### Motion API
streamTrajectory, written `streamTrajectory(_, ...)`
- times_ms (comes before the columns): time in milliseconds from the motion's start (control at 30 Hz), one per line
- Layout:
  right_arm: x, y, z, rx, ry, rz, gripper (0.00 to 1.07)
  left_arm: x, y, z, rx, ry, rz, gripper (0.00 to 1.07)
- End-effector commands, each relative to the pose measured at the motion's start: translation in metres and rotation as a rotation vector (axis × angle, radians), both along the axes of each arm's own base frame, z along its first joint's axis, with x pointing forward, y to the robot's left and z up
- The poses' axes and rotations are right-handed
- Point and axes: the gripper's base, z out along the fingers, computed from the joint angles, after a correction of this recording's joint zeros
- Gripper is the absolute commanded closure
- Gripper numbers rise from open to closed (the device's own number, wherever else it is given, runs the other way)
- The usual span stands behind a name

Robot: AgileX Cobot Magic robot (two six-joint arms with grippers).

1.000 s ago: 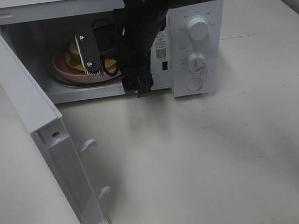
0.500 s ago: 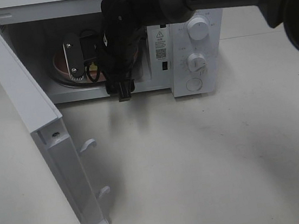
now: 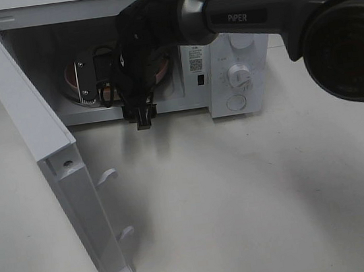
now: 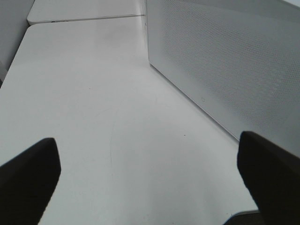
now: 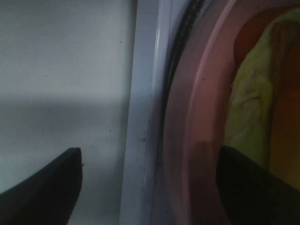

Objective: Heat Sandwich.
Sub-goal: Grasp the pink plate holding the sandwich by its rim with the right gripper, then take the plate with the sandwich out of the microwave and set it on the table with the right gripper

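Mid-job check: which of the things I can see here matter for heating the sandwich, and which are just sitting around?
Part of the job:
- sandwich, on the pink plate
- microwave, its door swung open
- right gripper, reaching into the cavity at the plate's rim

Not in play:
- left gripper, open over the bare table, holding nothing

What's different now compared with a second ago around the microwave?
The right arm has swung left across the microwave opening, so the right gripper now sits nearer the left side of the pink plate, its jaws open and slightly narrower. It hides more of the sandwich. The microwave door stays wide open, the plate stays inside, and the left gripper stays open.
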Motion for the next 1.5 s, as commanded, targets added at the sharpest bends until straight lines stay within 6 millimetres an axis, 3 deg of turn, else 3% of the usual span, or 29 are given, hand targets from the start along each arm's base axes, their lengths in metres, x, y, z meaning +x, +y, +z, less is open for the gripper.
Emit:
streamTrajectory(33, 0.000, 0.002, 0.001, 0.009, 0.003, -0.009, 0.31, -0.001, 0.000, -0.001, 0.001, -0.004, -0.001, 0.09)
streamTrajectory(367, 0.000, 0.002, 0.001, 0.007, -0.001, -0.007, 0.32, -0.001, 0.000, -0.001, 0.001, -0.004, -0.001, 0.09)
streamTrajectory(500, 0.000, 0.002, 0.001, 0.005, -0.003, -0.007, 0.43, -0.001, 0.000, -0.001, 0.002, -0.004, 0.000, 0.09)
streamTrajectory(533, 0.000, 0.002, 0.001, 0.009, -0.001, -0.013, 0.58, -0.001, 0.001, -0.001, 0.005, -0.004, 0.002, 0.09)
streamTrajectory(633, 0.001, 0.001, 0.001, 0.018, 0.008, -0.041, 0.84, -0.001, 0.001, -0.001, 0.008, -0.004, 0.004, 0.09)
streamTrajectory(667, 0.001, 0.001, 0.001, 0.018, 0.008, -0.041, 0.84, -0.001, 0.001, -0.001, 0.008, -0.004, 0.004, 0.09)
streamTrajectory(700, 0.001, 0.000, 0.001, 0.025, 0.010, -0.064, 1.04, -0.001, 0.001, -0.001, 0.008, -0.004, 0.004, 0.09)
streamTrajectory(733, 0.001, -0.001, 0.001, 0.027, 0.009, -0.072, 1.07, -0.001, 0.001, -0.001, 0.008, -0.004, 0.004, 0.09)
streamTrajectory(1267, -0.001, -0.002, 0.003, 0.013, 0.030, -0.072, 1.07, -0.001, 0.001, -0.001, 0.009, -0.003, 0.005, 0.09)
streamTrajectory(1500, -0.006, -0.002, 0.012, -0.014, 0.056, 0.016, 1.07, -0.001, 0.001, -0.001, 0.010, -0.003, 0.006, 0.09)
